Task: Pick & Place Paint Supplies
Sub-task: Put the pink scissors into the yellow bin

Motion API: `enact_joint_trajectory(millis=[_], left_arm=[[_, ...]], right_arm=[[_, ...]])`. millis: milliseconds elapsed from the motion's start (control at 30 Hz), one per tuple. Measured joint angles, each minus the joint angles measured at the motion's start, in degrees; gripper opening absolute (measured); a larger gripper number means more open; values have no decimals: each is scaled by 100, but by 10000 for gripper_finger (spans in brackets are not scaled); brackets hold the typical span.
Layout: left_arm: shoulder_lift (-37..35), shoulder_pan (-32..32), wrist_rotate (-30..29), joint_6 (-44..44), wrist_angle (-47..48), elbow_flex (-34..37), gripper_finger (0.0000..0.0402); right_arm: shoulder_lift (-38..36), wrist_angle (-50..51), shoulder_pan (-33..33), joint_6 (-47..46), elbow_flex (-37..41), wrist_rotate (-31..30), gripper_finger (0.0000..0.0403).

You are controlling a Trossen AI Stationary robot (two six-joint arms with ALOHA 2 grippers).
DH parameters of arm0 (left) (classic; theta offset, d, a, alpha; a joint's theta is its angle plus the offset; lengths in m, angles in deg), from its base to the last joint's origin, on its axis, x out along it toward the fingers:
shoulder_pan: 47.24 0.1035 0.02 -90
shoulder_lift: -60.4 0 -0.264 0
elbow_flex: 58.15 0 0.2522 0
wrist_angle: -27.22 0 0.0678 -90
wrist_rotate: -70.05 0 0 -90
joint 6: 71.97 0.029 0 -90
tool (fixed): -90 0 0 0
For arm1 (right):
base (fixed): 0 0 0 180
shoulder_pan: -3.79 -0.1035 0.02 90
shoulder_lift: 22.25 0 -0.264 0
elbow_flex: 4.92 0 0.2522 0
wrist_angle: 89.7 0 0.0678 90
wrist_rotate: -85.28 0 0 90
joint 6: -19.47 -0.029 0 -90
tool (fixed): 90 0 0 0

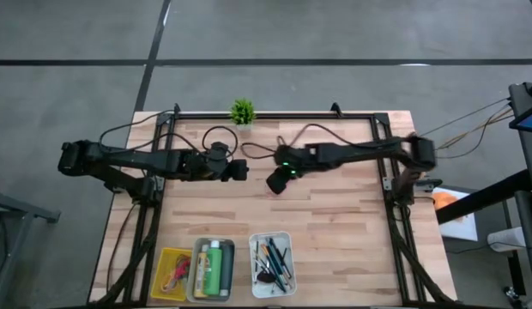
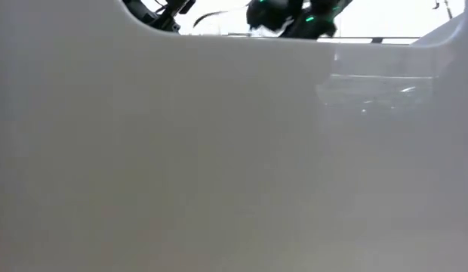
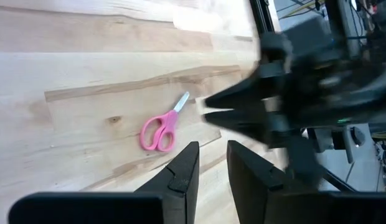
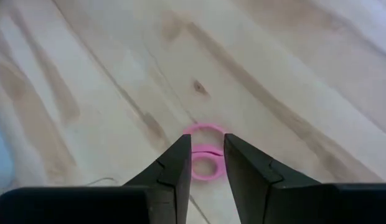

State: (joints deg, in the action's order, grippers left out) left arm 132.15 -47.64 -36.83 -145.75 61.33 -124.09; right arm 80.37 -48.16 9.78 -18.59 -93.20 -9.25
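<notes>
We saw the right gripper (image 4: 207, 163) lowered over the middle of the wooden table (image 1: 335, 215), its 2 fingers parted by a narrow gap and clasping nothing. The pink-handled scissors (image 3: 160, 129) lay flat on the bare wood just beyond those fingertips, their loops (image 4: 203, 151) showing in the gap. The left gripper (image 3: 210, 167) hovered near, facing the right one, its fingers likewise slightly apart and empty. Along the near edge we counted 3 trays: a yellow tray (image 1: 160, 283) with red-handled scissors (image 1: 176, 273), a grey tray (image 1: 197, 245) holding the green and yellow paint bottles (image 1: 215, 268), and a white tray (image 1: 254, 240) of brushes (image 1: 273, 257). A potted plant (image 1: 242, 110) stood at the far edge.
</notes>
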Motion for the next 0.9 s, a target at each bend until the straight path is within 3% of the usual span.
enact_joint_trajectory(millis=[267,500,633,900], left_arm=[[0,0,0,0,32,0,85],[0,0,0,0,49,0,85],[0,-1,0,0,54,0,85],[0,0,0,0,60,1,85]], right_arm=[[-1959,-2398,-362,-506,2180,-558,93],[-3349,-4724,-1063,380,3906,-1504,93],[-4083,-4916,-1396,650,4585,-1803,93],[-5518,-4906,-1756,1218,5580,-1805,93]])
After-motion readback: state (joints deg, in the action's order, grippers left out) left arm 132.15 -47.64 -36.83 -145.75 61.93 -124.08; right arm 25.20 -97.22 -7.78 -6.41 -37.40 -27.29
